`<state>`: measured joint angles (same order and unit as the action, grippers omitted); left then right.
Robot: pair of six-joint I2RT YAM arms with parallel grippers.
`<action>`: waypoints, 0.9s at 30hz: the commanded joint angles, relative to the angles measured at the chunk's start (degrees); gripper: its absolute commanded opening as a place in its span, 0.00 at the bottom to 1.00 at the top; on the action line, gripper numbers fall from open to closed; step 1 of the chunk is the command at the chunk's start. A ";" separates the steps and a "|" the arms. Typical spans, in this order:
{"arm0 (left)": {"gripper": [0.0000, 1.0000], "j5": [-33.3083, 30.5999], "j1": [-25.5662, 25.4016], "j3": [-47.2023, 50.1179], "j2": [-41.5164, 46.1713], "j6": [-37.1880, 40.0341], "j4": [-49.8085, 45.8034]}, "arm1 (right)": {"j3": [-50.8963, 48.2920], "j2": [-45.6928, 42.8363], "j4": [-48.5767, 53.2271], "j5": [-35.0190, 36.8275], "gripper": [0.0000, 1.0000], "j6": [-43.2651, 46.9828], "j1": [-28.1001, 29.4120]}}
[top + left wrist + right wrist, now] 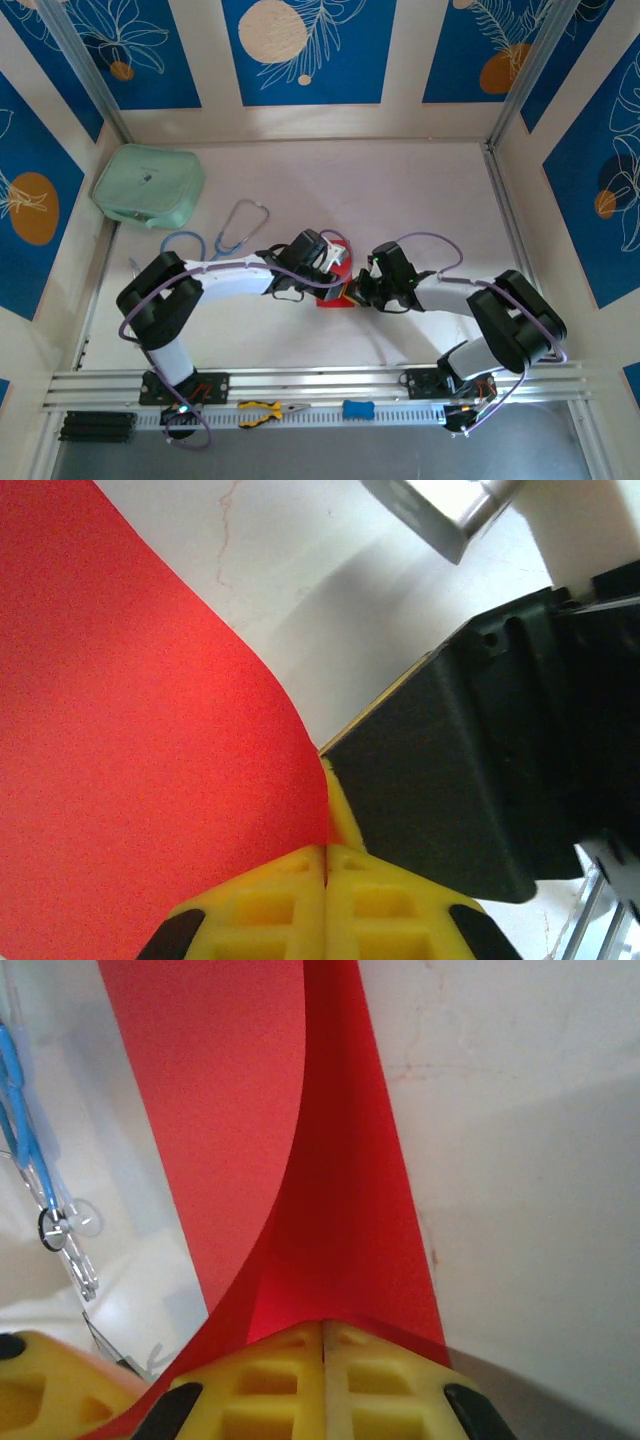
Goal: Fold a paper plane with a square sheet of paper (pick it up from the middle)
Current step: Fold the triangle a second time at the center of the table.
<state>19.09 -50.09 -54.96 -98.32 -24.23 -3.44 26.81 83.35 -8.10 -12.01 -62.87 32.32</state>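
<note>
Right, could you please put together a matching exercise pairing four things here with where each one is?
Things:
1. red sheet of paper
2. mint-green pouch
3. stethoscope
4. yellow-handled pliers

Places:
A. on the front rail
B. far-left corner of the table
C. pinched by left gripper and right gripper
D. lying flat next to the pouch

Pairs: 1-C, 2-B, 3-D, 4-A

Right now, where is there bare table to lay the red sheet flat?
Bare: the table's far right, beyond the right arm, and the near strip along the rail. Crowded: centre around the red sheet; far left, pouch and stethoscopes.
</note>
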 commanded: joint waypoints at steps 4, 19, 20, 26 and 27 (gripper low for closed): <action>0.00 -0.24 0.62 -1.72 -0.41 -1.56 -0.82 | 0.40 1.39 6.36 0.72 0.00 4.81 -0.95; 0.00 -1.52 1.92 -3.63 -3.50 -1.88 -1.62 | 3.42 2.47 13.10 -5.20 0.00 16.44 -7.22; 0.00 -1.58 2.01 -3.89 -3.77 -1.75 -1.73 | 3.55 2.65 13.28 -5.37 0.00 16.64 -7.27; 0.00 -4.06 2.42 -4.88 -4.57 -0.35 -3.25 | 4.14 3.40 14.04 -5.70 0.00 17.16 -7.49; 0.00 -4.59 2.44 -5.08 -4.78 -0.06 -3.72 | 4.13 3.44 14.25 -5.66 0.00 17.26 -7.50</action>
<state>16.49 -48.47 -58.39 -101.86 -25.41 -5.15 30.17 85.47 2.66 -17.19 -47.03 25.10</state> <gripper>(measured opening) 0.064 0.063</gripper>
